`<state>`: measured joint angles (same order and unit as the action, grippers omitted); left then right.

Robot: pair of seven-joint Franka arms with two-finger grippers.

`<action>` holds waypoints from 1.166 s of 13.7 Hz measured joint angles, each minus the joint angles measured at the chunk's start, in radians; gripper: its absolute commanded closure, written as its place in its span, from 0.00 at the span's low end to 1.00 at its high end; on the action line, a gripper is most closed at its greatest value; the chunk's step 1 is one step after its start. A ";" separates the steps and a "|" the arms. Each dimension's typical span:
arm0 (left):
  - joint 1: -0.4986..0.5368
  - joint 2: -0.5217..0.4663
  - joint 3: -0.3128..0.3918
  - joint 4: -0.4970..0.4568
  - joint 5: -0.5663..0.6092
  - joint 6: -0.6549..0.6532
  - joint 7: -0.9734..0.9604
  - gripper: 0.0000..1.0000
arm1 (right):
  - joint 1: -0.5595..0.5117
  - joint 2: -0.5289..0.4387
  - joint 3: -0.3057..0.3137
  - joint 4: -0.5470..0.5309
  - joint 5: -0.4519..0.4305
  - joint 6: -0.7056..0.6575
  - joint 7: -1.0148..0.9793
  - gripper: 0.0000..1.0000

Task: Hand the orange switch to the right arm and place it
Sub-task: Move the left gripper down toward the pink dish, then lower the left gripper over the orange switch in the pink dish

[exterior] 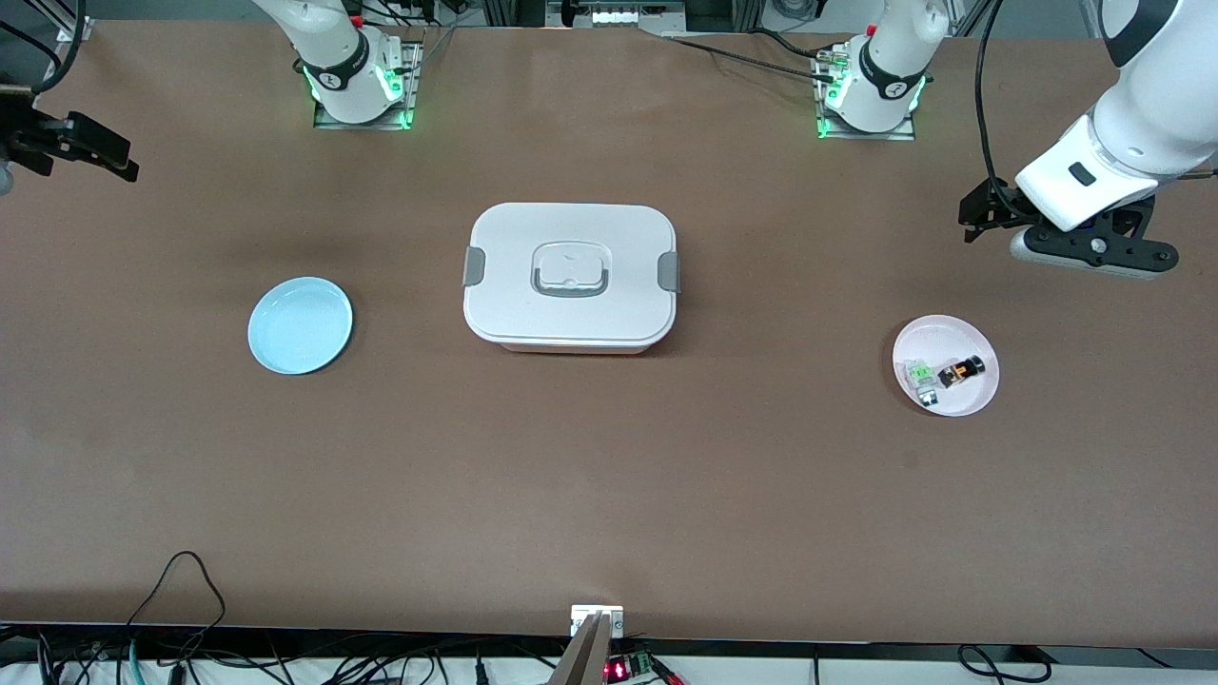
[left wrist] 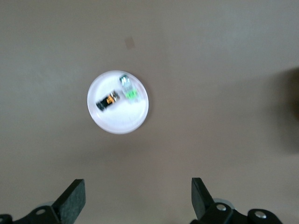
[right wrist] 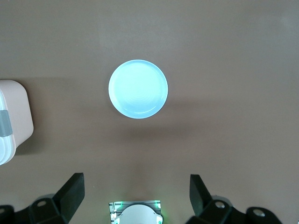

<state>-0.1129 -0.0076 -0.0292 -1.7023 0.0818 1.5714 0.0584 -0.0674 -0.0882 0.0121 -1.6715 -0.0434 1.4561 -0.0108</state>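
Note:
The orange switch [exterior: 961, 371], a tiny black part with an orange middle, lies in a pale pink saucer [exterior: 947, 333] toward the left arm's end of the table. The left wrist view shows the orange switch [left wrist: 107, 100] in the saucer [left wrist: 119, 122] too. My left gripper [exterior: 985, 211] hangs open and empty above the table, beside the saucer and apart from it. Its fingers [left wrist: 72, 200] stand wide around my left gripper's gap [left wrist: 138, 203]. The right arm's gripper [exterior: 119, 157] hovers open and empty over the table's edge at the right arm's end. In its wrist view my right gripper [right wrist: 137, 200] holds nothing.
A small clear-grey part with a green top [exterior: 920, 373] lies beside the switch in the saucer. A white lidded box [exterior: 571, 276] sits mid-table. A light blue plate [exterior: 300, 324], bare, lies toward the right arm's end, also seen as the blue plate [right wrist: 138, 88].

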 measured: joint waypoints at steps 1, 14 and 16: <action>0.000 0.009 0.000 0.000 0.000 -0.018 0.000 0.00 | 0.000 0.015 0.000 0.000 0.001 0.000 0.000 0.00; 0.082 0.254 0.003 0.142 -0.004 0.009 -0.004 0.00 | 0.001 0.143 0.001 0.015 0.054 0.003 0.000 0.00; 0.082 0.266 0.002 0.126 -0.004 0.075 -0.118 0.00 | 0.005 0.143 0.002 0.016 0.056 0.001 0.000 0.00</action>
<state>-0.0306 0.2589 -0.0269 -1.5761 0.0780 1.6464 -0.0595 -0.0629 0.0545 0.0140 -1.6552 0.0121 1.4574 -0.0106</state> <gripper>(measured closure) 0.000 0.000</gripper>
